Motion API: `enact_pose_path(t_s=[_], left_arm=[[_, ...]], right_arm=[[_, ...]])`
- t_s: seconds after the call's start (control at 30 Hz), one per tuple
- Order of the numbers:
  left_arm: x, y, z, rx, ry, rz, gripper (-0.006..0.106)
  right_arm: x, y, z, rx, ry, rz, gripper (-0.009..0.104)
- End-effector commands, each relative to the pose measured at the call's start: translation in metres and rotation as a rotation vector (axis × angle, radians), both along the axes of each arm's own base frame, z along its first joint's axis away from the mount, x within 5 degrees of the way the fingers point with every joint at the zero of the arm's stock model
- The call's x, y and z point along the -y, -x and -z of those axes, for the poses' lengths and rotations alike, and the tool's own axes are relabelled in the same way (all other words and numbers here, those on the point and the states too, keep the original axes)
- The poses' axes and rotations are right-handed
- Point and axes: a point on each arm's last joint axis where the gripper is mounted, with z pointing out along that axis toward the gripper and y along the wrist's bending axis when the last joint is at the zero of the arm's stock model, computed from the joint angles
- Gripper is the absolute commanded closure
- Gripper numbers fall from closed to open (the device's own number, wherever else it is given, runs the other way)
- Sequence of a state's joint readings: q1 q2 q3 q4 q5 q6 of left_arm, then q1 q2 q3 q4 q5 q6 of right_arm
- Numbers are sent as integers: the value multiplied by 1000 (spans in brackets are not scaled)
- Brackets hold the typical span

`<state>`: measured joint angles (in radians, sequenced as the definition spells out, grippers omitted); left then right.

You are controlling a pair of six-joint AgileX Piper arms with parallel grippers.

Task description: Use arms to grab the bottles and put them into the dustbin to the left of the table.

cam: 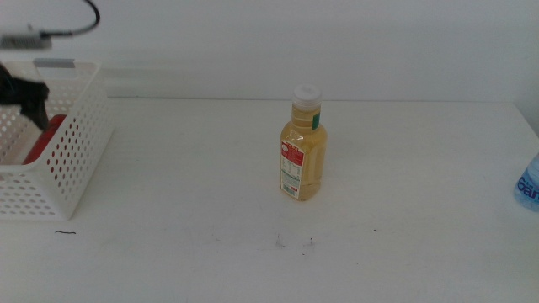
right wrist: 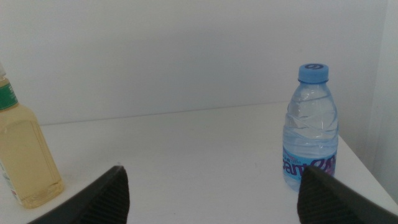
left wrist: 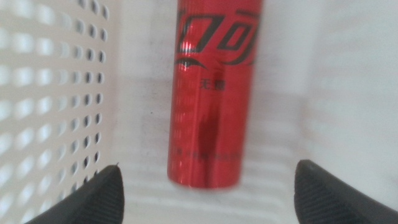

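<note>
The left gripper hangs over the dustbin at the table's left edge, its jaws spread wide with nothing between them. Just below them the red soda can lies on its side on the bin floor, near the perforated wall, untouched by either jaw. In the middle view the can shows as a red patch over the basket's rim and through its holes, with the dark gripper above it.

The right gripper waits high over the table, jaws likewise wide apart and empty. Ahead of it the water bottle stands upright near the table's right edge, blue cap on. The yellow juice bottle stands upright at the table's middle, white cap on, well apart from both the water bottle and the dustbin.
</note>
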<state>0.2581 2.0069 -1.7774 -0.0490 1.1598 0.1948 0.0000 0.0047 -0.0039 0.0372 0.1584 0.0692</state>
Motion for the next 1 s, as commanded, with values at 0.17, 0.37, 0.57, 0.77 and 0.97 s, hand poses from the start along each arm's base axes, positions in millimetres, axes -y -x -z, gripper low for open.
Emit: enact_pose_path(t_s=[0.17,0.37,0.57,0.77,0.97], left_arm=[[86,86,-110,406,18,156,7],[152,177,-92,844,87,343,7],[175,267,2,1191,98,448,7],[175,310,53,1340,232,483,7],[187,304,70,1228,239,522,7]], right_arm=[[0,0,1,2,11,6,5],[0,0,1,2,11,6,5],[0,0,1,2,7,6,5],[0,0,1,2,7,6,5],[0,0,1,2,7,6,5]])
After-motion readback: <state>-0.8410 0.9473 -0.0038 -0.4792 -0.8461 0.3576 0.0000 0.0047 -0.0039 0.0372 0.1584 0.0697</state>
